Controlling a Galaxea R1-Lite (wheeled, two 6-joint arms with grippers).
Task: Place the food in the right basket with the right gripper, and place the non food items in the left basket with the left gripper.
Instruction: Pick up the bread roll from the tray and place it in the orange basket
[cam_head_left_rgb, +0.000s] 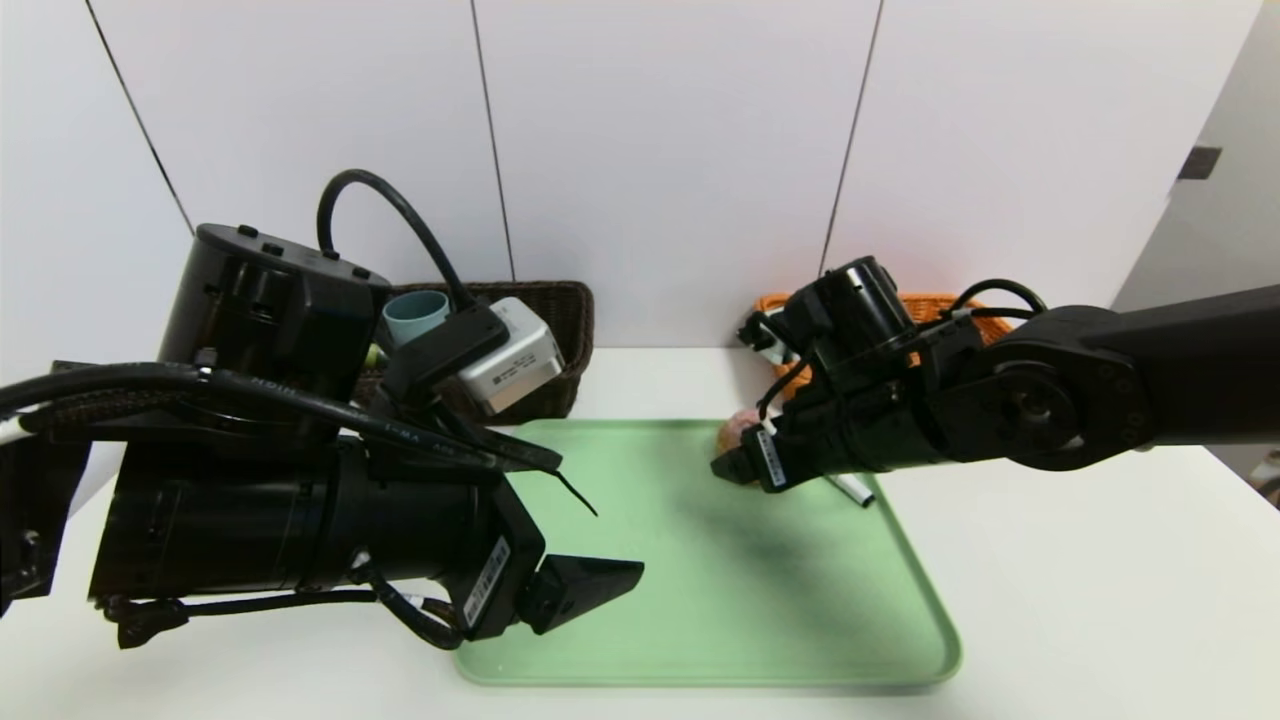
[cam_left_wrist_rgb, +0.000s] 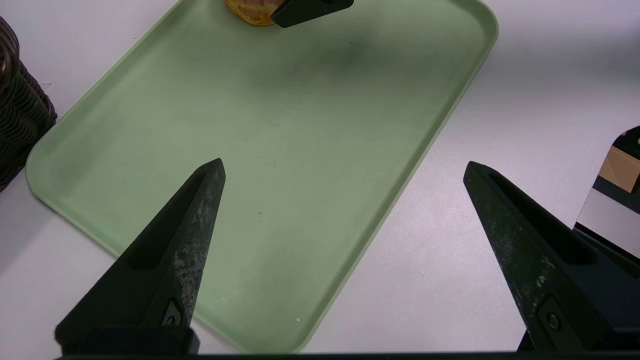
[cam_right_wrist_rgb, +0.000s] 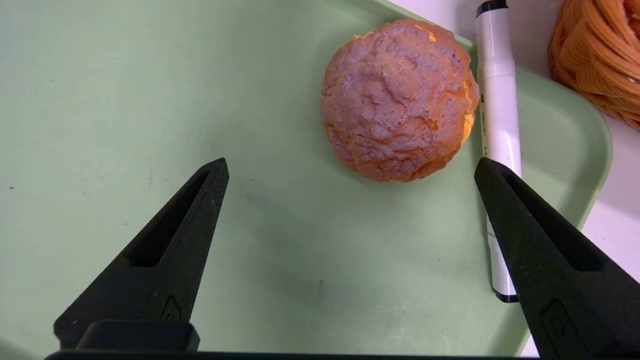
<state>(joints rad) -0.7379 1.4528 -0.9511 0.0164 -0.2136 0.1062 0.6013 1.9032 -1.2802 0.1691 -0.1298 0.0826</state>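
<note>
At the far right corner of the green tray (cam_head_left_rgb: 700, 560) we see the bun (cam_right_wrist_rgb: 397, 100) resting on the tray floor, with the white marker (cam_right_wrist_rgb: 497, 125) lying just beside it along the tray's right rim. Our right gripper (cam_right_wrist_rgb: 350, 167) hangs over this corner, pointing down at the bun, its fingers spread wide and holding nothing; the bun sits just beyond the fingertips, clear of both. The orange basket (cam_head_left_rgb: 940, 305) stands on the white table (cam_head_left_rgb: 1080, 600) beyond that corner, largely hidden behind the right arm. Our left gripper (cam_left_wrist_rgb: 345, 167) hovers over the tray's near left edge, also released and empty. The dark brown basket (cam_head_left_rgb: 560, 340) sits at the far left, off the tray, and we can make out the blue-grey cup (cam_head_left_rgb: 415, 315) inside it.
</note>
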